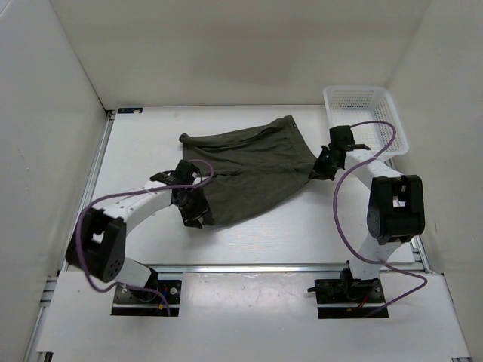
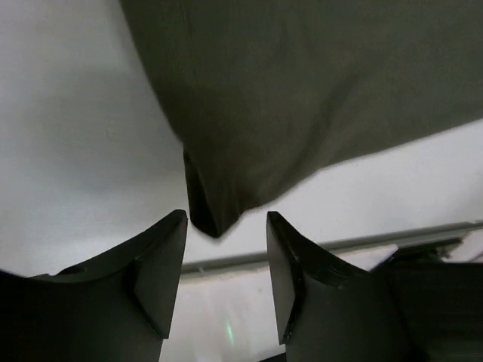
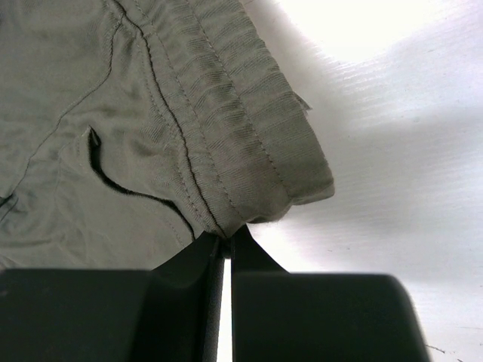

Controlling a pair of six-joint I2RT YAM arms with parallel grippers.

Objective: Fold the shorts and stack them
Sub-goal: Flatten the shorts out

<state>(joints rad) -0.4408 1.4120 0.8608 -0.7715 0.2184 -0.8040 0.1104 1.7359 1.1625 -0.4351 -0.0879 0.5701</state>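
Note:
The dark olive-green shorts (image 1: 253, 170) lie spread on the white table in the top view. My right gripper (image 1: 320, 167) is shut on the shorts' right corner; in the right wrist view the ribbed waistband (image 3: 249, 143) is pinched between its closed tips (image 3: 226, 245). My left gripper (image 1: 195, 215) is open at the shorts' lower left corner. In the left wrist view that fabric corner (image 2: 215, 219) hangs just beyond the tips (image 2: 226, 226), not gripped.
A white plastic basket (image 1: 364, 115) stands at the back right, just behind the right gripper. White walls close in the left, back and right. A metal rail (image 1: 256, 267) runs along the table's near edge.

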